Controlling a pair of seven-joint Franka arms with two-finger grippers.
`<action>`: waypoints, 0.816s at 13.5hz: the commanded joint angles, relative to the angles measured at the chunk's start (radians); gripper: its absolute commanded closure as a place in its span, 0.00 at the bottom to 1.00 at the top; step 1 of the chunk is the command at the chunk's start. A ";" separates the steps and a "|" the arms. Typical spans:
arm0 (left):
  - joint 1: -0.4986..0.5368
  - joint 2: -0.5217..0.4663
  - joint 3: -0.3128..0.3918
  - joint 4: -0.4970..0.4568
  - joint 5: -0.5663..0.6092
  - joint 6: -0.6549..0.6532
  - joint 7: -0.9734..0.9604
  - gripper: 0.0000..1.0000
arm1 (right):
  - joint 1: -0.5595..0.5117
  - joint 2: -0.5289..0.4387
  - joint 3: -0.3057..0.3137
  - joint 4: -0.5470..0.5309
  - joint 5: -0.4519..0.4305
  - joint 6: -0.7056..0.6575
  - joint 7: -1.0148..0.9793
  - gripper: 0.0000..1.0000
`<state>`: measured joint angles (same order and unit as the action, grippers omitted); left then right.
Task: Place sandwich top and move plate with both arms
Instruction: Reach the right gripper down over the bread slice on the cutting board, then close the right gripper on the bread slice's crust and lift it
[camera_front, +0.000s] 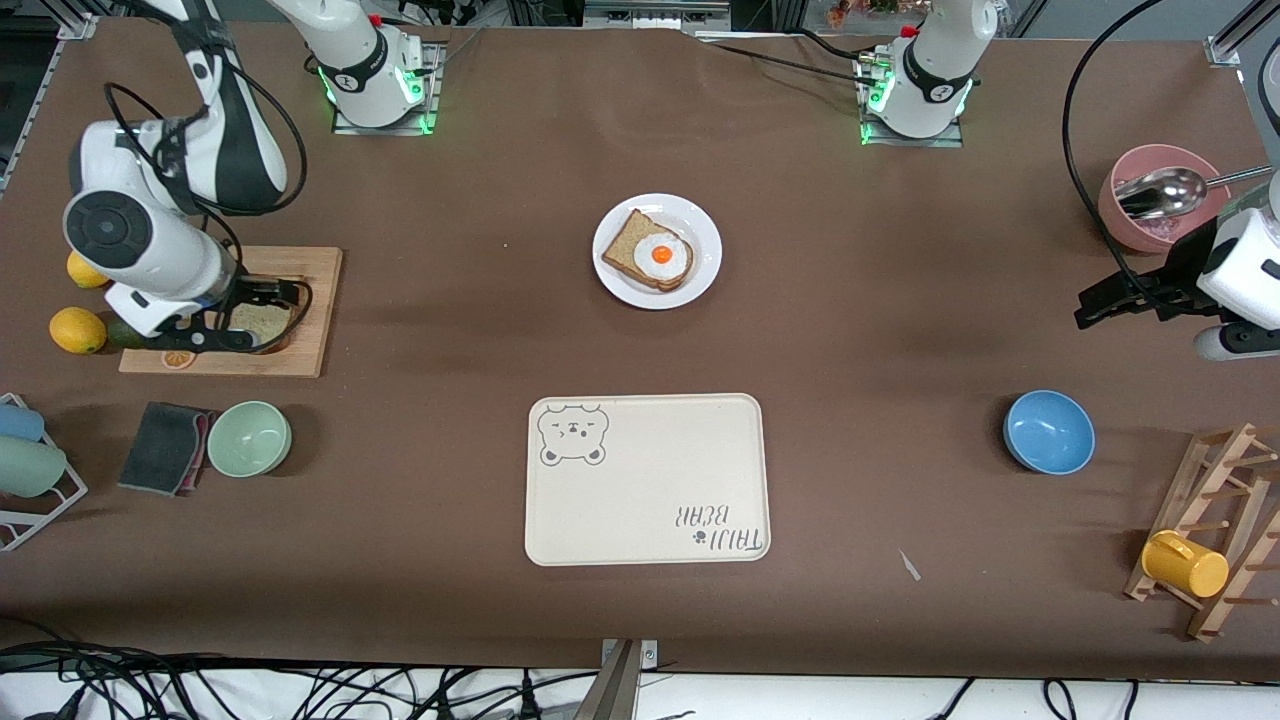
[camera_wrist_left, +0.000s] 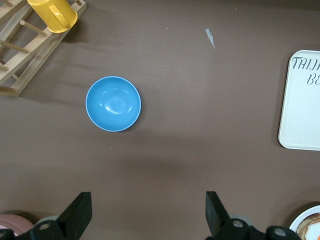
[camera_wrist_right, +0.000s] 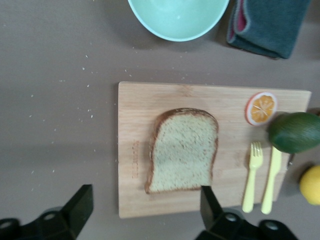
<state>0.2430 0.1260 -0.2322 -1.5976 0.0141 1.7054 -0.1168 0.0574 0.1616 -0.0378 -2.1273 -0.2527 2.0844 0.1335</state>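
Beige rectangular tray (camera_front: 647, 480), matte with rounded corners, is lying nearest the camera. White glossy plate (camera_front: 657, 250), farther off, is carrying a darker slice with a fried egg. Sandwich top (camera_wrist_right: 183, 150), speckled and soft, is resting on the wooden cutting board (camera_wrist_right: 210, 102). Right gripper (camera_wrist_right: 142, 210) is hovering over it, jaws spread wide; pinching could tear the crumb. Left gripper (camera_wrist_left: 147, 212) is waiting wide-spread near the blue bowl (camera_wrist_left: 113, 103).

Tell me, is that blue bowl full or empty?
Empty. The blue bowl sits upright on the table, and the left wrist view shows only its bare, shiny inside.
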 joint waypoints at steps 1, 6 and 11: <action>0.007 0.000 -0.003 0.005 -0.026 0.006 -0.006 0.00 | -0.004 0.035 -0.005 -0.043 -0.023 0.098 0.032 0.35; 0.007 -0.002 -0.003 0.010 -0.028 0.005 -0.006 0.00 | -0.007 0.133 -0.059 -0.068 -0.048 0.224 0.044 0.45; 0.007 -0.002 -0.003 0.024 -0.026 0.005 -0.010 0.00 | -0.010 0.179 -0.071 -0.068 -0.048 0.249 0.046 0.46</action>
<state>0.2430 0.1257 -0.2322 -1.5878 0.0141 1.7106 -0.1198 0.0524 0.3380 -0.1110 -2.1884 -0.2786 2.3093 0.1593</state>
